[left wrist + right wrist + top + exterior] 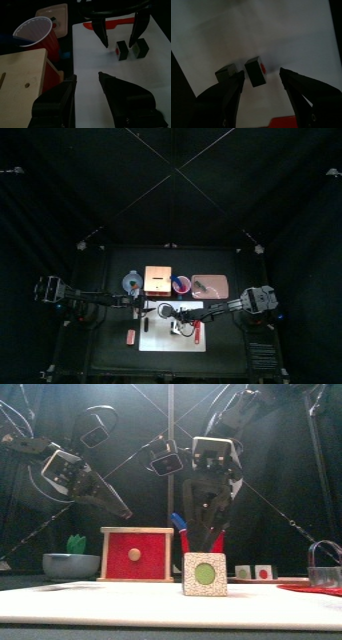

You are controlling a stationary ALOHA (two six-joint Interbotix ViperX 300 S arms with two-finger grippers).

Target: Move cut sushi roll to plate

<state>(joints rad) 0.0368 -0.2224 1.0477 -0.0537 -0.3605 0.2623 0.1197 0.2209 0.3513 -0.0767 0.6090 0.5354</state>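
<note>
The right gripper (259, 92), jaws wide apart, hangs over the cut sushi roll (256, 73) at its twelve o'clock; the left gripper (87, 85), jaws apart, waits farther off.

The pen is dark all around, and the black curtains (80, 188) soak up the light. The white mat (171, 324) and the wooden box look bright, lit from above. In the front view the near block (205, 574) is clear. In the wrist views the close jaws are dark, soft blurs.
</note>
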